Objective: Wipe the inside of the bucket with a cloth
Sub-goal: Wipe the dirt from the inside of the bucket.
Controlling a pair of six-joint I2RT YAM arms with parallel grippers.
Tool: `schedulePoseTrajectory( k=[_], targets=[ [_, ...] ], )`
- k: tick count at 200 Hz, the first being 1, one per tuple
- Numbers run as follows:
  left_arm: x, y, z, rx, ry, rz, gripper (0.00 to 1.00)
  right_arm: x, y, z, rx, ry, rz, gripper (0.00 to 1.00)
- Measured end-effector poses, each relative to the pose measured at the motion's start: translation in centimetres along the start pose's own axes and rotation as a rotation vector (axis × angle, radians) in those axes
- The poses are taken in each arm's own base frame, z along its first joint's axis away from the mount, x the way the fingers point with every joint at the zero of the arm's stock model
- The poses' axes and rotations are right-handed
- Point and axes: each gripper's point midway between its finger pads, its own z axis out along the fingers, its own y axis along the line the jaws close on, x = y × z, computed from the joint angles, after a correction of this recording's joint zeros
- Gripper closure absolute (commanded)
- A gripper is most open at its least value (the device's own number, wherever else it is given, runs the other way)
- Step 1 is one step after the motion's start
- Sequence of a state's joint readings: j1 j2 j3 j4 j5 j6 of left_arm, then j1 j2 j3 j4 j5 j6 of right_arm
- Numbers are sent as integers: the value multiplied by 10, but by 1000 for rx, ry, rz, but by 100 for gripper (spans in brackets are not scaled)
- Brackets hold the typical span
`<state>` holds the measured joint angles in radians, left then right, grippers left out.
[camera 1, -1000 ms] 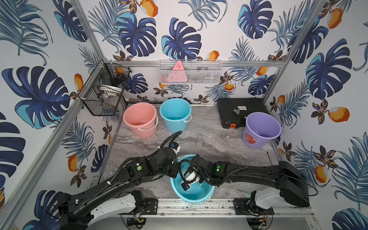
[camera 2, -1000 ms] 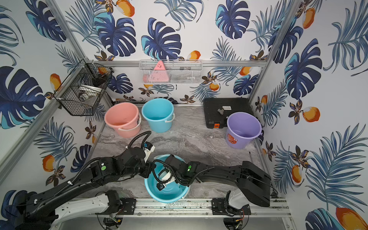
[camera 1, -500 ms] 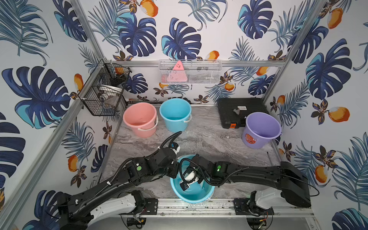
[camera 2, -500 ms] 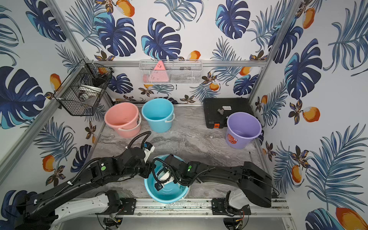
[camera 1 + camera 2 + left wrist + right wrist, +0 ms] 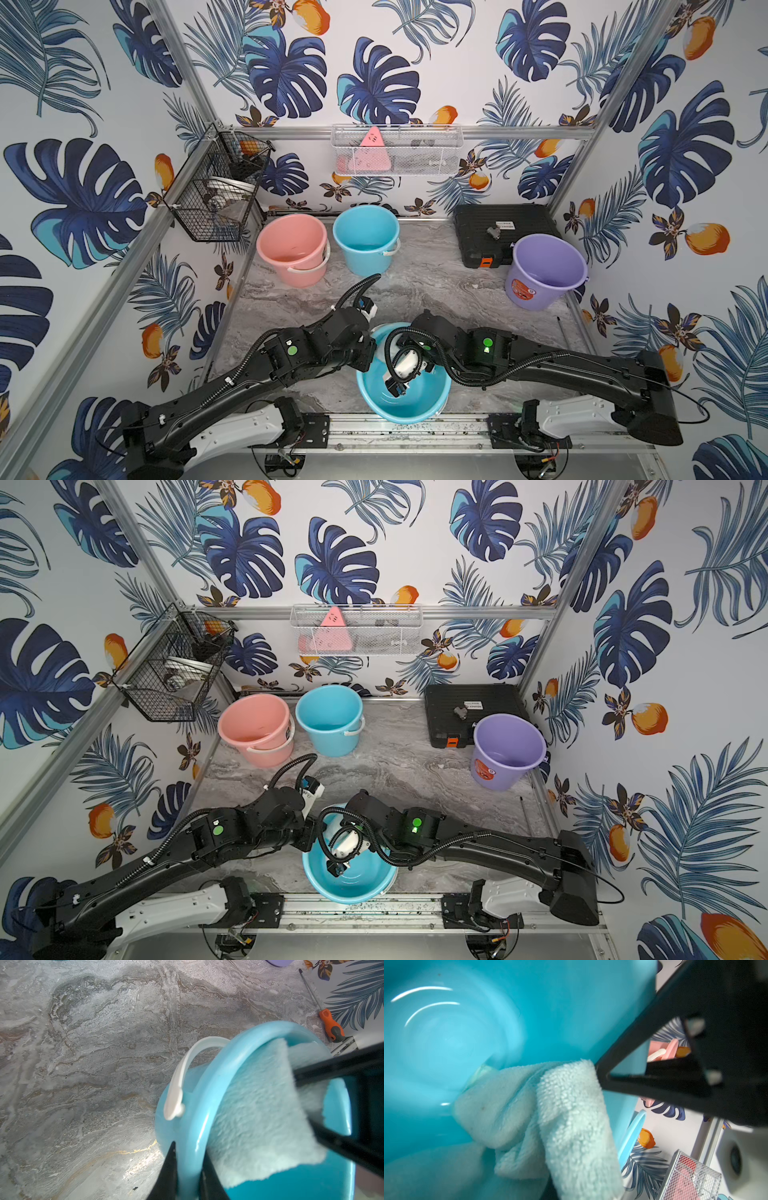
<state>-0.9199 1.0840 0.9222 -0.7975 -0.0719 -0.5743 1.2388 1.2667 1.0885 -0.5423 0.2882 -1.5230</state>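
Microfibre, pale mint and fluffy: the cloth [image 5: 571, 1118] sits bunched inside the round sky-blue plastic bucket [image 5: 415, 411], at the front edge of the grey marbled bench [image 5: 436, 291]. My right pincer [image 5: 599, 1076] is clamped on the cloth. My left pincer [image 5: 189, 1147] is clamped on the bucket rim.

Hazard: wiping force against the wall may twist the rim out of the left grip and tip the bucket.

Hazard: drag may pull the bunched cloth free.
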Motion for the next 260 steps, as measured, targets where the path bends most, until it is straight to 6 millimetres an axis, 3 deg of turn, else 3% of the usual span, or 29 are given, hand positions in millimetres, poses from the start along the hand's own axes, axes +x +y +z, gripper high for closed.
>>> schedulePoseTrajectory(
  k=[31,58,96,121,156,186,229,260],
  targets=[
    [0,0,-1,0,-2,0,100,13,19,-31,-111,34,41,100],
    [0,0,-1,0,-4,1,100,8,46,-56,-255,-8,99,100],
    [-2,-1,-2,1,-6,1,100,-27,76,-75,-457,-178,237,100],
    [-2,-1,-2,1,-5,1,100,-61,82,-76,-557,-324,330,100],
    [-2,-1,-2,2,-3,2,100,-105,69,-55,-558,-494,416,100],
    [-1,-1,-3,1,0,5,100,-124,45,-29,-420,-566,441,100],
    [-2,-2,-4,1,1,20,100,-114,2,-4,-150,-503,372,100],
    [-2,-1,-4,0,1,20,100,-94,-14,6,-6,-381,233,100]
  ],
)
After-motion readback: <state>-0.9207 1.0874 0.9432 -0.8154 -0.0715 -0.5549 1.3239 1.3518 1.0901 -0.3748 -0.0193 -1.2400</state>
